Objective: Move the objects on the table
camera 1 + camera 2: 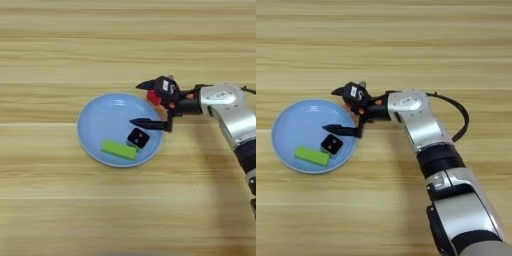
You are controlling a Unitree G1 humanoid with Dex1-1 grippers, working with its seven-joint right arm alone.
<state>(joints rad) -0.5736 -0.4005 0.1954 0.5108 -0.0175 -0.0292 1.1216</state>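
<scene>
The hand hangs over the blue plate's right rim, fingers spread apart. A red cube sits just behind the far finger. The green block and black cube lie in the plate.

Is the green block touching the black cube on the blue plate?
Cannot tell. In the left eye view the green block and black cube sit corner to corner; neither view shows a plain gap or contact.

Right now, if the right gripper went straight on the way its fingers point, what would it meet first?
The right gripper points left over the blue plate. If it is low enough, it would probably meet the plate's bare floor or far rim first; the black cube and green block lie beside that line. Height is unclear.
</scene>
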